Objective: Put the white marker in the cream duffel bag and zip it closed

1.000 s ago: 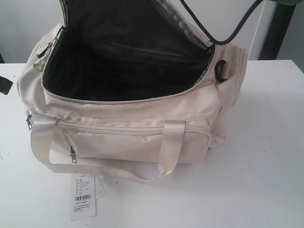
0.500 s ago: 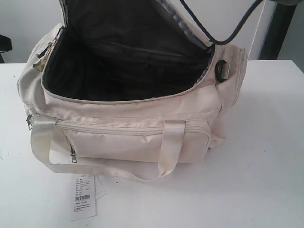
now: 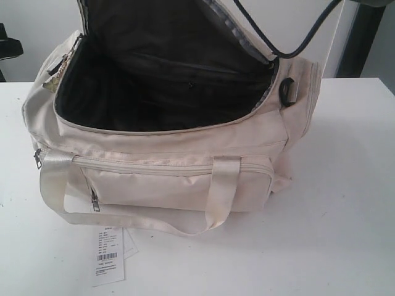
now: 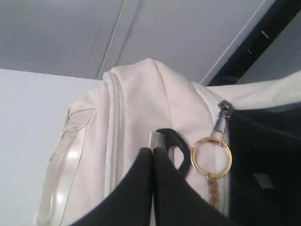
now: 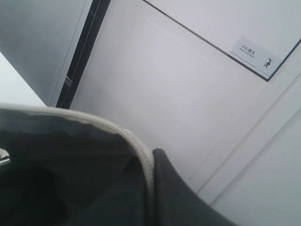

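white marker: nowhere visible
right gripper (image 5: 149, 159): clamped on cream duffel bag's (image 3: 173, 185) raised flap
left gripper (image 4: 153, 153): pressed together, nearest zip pull (image 4: 225, 114), upper left

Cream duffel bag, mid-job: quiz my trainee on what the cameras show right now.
1. True or false: the main opening of the cream duffel bag is zipped shut.
2. The barcode tag lies: A) inside the bag; B) on the table in front of the bag; C) behind the bag.
3. Fill in: the right fingers are ____ on the bag's raised flap edge.
Key: 1 false; 2 B; 3 shut.
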Controlling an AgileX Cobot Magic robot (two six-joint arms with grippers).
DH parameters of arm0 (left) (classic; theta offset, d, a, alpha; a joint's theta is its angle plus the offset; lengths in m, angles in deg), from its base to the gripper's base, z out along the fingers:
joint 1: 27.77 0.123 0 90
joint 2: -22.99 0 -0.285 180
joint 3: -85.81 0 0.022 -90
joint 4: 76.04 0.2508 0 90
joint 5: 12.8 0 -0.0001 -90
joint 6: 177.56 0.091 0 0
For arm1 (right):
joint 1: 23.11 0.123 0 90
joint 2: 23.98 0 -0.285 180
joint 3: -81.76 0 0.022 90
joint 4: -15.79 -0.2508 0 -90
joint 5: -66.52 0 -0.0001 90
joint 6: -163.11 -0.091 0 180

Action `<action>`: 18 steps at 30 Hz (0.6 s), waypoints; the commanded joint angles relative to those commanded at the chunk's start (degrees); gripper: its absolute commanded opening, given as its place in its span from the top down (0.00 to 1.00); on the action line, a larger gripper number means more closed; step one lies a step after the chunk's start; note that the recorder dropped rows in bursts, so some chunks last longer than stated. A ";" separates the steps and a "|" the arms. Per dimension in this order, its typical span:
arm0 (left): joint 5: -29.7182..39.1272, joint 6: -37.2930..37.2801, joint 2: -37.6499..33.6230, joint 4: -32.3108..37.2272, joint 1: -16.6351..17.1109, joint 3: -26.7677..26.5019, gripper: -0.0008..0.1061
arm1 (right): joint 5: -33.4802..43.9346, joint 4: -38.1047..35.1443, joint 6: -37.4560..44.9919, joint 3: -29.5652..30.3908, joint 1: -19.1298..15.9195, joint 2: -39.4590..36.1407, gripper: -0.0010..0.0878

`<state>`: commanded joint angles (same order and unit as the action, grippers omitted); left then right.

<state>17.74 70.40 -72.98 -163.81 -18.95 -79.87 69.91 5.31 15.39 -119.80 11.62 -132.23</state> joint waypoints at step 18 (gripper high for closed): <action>4.37 -3.55 -13.94 -0.70 0.00 -8.51 0.46 | 0.00 0.00 0.00 0.00 0.00 0.00 0.99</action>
<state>22.11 66.85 -86.92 -164.51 -18.95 -88.37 69.91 5.31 15.39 -119.80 11.62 -132.23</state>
